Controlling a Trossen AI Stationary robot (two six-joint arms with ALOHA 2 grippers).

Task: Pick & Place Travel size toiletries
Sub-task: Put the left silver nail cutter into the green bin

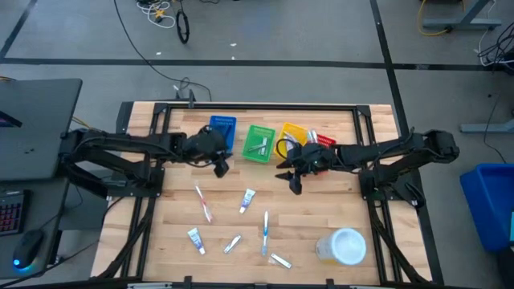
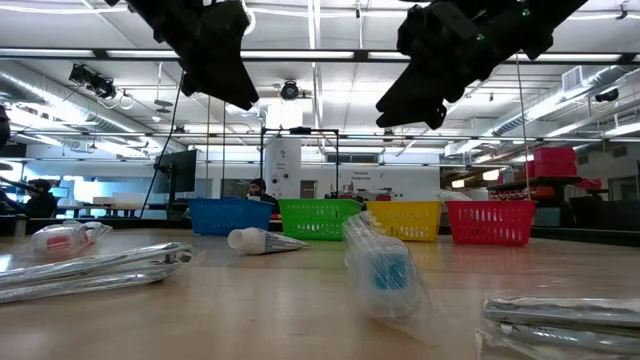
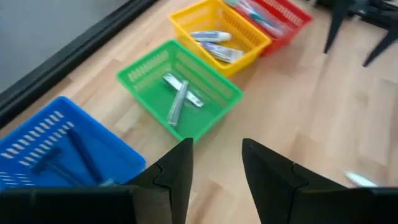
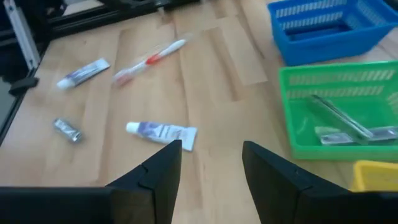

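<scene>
Sorting is partway along, judging from the baskets. The green basket [image 1: 259,144] is already holding wrapped silvery items, the yellow basket [image 3: 219,34] beside it is holding small tubes, the red basket [image 3: 280,14] past that is holding toothbrushes, and the blue basket [image 3: 56,149] on the green one's other side is holding a dark razor.

Six toiletries are still lying loose in front of the green basket: a pink toothbrush [image 1: 202,201], a white tube [image 1: 246,201], a blue toothbrush [image 1: 265,231], another tube [image 1: 195,239], and two wrapped pieces [image 1: 232,244] [image 1: 280,260].

The left gripper [image 1: 221,167] is hovering just in front of the blue basket, fingers spread, holding nothing. The right gripper [image 1: 292,181] is hovering near the yellow basket, fingers also spread and empty.
</scene>
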